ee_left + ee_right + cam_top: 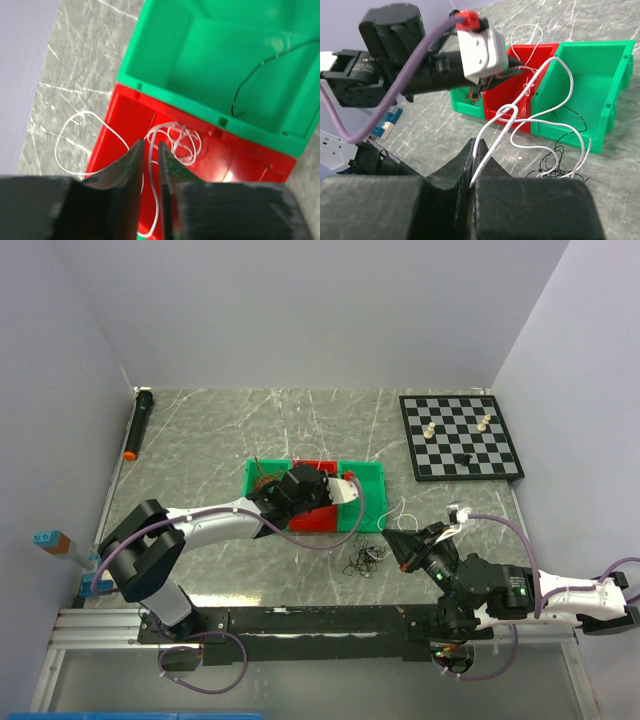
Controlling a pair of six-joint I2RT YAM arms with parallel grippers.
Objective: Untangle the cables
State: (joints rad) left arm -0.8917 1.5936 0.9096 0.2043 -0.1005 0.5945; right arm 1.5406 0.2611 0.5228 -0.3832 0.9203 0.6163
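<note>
Over the red bin (122,117), the left gripper (151,146) holds its jaws slightly apart around a strand of the white cable (175,142) coiled inside. Nearer and rightward, the right gripper (470,167) is clamped on another white cable, which hangs in loose loops down to the black tangle on the table.

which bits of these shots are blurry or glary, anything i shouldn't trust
Left wrist view: the left hand is a dark blur, the green bin has a pale washed-out patch inside, and there is a small glint on the red bin. Right wrist view: the right hand is out of focus, the white cable crisp. Top view: even light, the black cables barely resolve.
</note>
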